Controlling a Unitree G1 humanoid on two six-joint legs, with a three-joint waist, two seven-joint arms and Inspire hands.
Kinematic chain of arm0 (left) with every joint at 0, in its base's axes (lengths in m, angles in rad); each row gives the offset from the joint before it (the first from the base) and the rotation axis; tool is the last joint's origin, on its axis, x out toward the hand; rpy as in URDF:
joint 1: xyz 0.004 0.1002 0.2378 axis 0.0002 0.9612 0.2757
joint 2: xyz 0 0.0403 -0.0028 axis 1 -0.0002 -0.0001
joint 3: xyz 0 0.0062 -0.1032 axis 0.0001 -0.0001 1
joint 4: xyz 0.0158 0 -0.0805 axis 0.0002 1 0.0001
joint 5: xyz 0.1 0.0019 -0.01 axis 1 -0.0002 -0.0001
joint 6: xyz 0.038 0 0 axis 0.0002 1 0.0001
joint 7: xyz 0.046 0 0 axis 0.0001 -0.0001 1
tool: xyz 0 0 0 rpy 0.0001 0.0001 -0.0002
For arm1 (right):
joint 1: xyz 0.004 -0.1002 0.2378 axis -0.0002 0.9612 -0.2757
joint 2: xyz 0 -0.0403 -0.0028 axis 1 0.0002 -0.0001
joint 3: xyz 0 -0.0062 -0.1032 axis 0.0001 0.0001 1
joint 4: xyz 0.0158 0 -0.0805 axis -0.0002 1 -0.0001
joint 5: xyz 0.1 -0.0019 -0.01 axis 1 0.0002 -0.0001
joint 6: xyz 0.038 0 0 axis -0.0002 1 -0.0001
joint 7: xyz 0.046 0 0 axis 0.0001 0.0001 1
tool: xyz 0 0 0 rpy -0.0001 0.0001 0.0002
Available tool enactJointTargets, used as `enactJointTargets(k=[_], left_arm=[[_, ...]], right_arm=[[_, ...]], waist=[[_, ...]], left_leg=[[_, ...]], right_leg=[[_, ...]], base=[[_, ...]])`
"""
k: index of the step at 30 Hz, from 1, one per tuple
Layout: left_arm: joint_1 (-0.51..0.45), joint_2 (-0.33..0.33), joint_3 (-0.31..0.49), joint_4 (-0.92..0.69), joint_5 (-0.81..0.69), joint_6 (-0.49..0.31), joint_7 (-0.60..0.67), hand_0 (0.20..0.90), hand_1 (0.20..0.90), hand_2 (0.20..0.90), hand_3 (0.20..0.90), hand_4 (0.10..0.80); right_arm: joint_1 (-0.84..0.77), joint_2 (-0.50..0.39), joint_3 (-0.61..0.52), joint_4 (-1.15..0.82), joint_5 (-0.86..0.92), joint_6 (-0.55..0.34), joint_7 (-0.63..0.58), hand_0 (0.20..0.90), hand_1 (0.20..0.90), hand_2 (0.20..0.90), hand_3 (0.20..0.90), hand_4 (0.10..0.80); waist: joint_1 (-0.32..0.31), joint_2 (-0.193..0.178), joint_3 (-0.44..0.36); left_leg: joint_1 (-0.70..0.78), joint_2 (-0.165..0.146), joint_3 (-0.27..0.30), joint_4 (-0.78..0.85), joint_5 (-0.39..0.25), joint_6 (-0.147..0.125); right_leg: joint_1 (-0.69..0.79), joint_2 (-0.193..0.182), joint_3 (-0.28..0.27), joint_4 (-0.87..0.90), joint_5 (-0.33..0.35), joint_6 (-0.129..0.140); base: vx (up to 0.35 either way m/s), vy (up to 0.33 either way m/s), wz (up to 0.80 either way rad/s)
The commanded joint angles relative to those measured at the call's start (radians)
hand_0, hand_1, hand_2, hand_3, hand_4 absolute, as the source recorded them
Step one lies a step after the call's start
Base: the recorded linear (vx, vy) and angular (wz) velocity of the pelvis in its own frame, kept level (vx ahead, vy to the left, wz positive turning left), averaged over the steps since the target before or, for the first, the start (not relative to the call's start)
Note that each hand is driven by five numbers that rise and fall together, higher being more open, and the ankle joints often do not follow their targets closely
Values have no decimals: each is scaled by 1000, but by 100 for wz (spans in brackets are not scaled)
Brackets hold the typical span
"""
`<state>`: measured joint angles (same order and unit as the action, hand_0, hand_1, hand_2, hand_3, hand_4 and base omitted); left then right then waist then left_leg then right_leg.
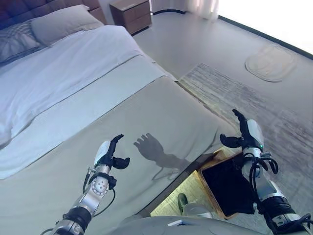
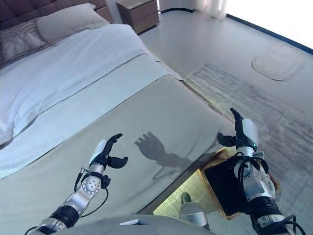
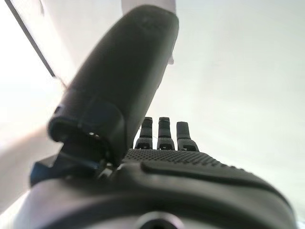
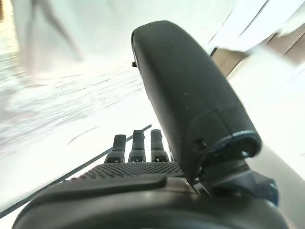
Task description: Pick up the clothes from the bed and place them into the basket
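The bed (image 1: 146,117) is spread with a smooth grey-green cover, and I can make out no loose clothes on it. My left hand (image 1: 108,155) hovers over the cover near the bed's foot, open and holding nothing. My right hand (image 1: 247,134) is raised beyond the bed's corner, open too, straight above the basket (image 1: 207,191). That basket has a tan rim and a dark inside and stands on the floor against the bed's foot. In each wrist view straight fingers (image 3: 164,133) (image 4: 138,145) show, with nothing between them and the thumb.
White bedding (image 1: 63,73) and pillows (image 1: 58,22) lie at the head of the bed. A wooden nightstand (image 1: 131,13) stands beside it. A grey rug (image 1: 254,98) covers the floor to the right, with a pale round mat (image 1: 270,62) farther off.
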<state>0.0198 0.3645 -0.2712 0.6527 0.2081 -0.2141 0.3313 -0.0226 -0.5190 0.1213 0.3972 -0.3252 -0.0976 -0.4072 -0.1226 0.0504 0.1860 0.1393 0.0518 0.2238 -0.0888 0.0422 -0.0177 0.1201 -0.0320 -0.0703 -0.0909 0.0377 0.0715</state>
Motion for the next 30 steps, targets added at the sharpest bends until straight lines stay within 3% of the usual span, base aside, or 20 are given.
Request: enactJointTargets(k=[1,14,17,20,27,30], left_arm=[[-15,47,79,-20,28,-57,16,900,900,900,900,800],[47,49,136,-79,-23,-29,-75,900,900,900,900,800],[47,54,133,-81,-40,-30,-97,900,900,900,900,800],[41,69,112,-80,-12,-59,-112,900,900,900,900,800],[31,131,52,-101,272,-53,24,900,900,900,900,800],[17,150,26,-84,309,-41,37,900,900,900,900,800]], right_arm=[[-14,-10,10,-114,-43,-107,-6,900,900,900,900,800],[44,38,101,-158,-64,-105,53,900,900,900,900,800],[47,24,113,-157,-164,-103,7,900,900,900,900,800],[34,-18,147,-143,-299,-47,-58,900,900,900,900,800],[29,-58,194,-94,-362,-1,-83,900,900,900,900,800],[38,-67,213,-70,-369,-13,-75,900,900,900,900,800]], waist=[[47,-44,-95],[123,-51,-92],[135,-55,-87],[152,-60,-77],[163,-62,-72],[154,-63,-71]], left_leg=[[-7,8,-53,53,-101,-20],[-31,-6,-128,48,-78,-21],[-40,-9,-136,58,-77,-20],[-48,-14,-147,66,-78,-17],[-44,-17,-151,61,-83,-12],[-39,-18,-147,61,-87,-10]], right_leg=[[-65,-34,-40,102,-67,24],[-27,-50,-113,96,-78,23],[-26,-55,-127,104,-81,24],[-24,-61,-145,112,-86,27],[-20,-64,-160,117,-89,34],[-20,-63,-154,122,-92,37]], base=[[10,-15,29],[21,11,22],[11,3,15],[3,1,8],[-2,7,6],[0,0,0]])
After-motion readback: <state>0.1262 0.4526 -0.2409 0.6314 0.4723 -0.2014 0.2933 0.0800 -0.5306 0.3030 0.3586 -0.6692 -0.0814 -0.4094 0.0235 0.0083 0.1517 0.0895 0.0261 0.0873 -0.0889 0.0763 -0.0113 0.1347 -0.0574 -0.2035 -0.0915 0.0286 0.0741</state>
